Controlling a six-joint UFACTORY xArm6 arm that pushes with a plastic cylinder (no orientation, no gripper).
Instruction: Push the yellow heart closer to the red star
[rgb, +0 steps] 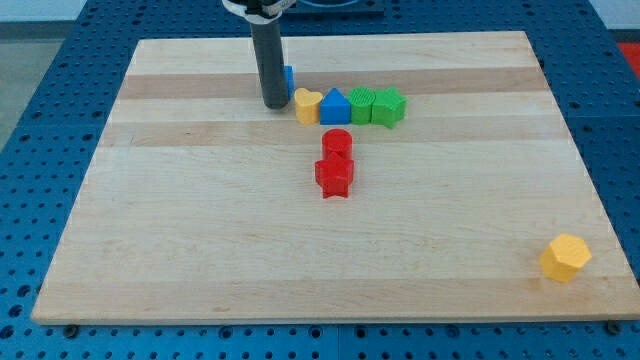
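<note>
The yellow heart (307, 105) lies on the wooden board near the view's top, at the left end of a row of blocks. The red star (335, 177) lies below it toward the board's middle, touching a red cylinder (337, 144) just above it. My tip (274, 103) stands on the board right beside the heart's left side, very close to it or touching. A blue block (288, 78) is mostly hidden behind the rod.
To the right of the heart sit a blue triangular block (335, 107), a green block (362, 105) and a green star (388, 107), all touching in a row. A yellow hexagon (566, 257) lies near the board's bottom right corner.
</note>
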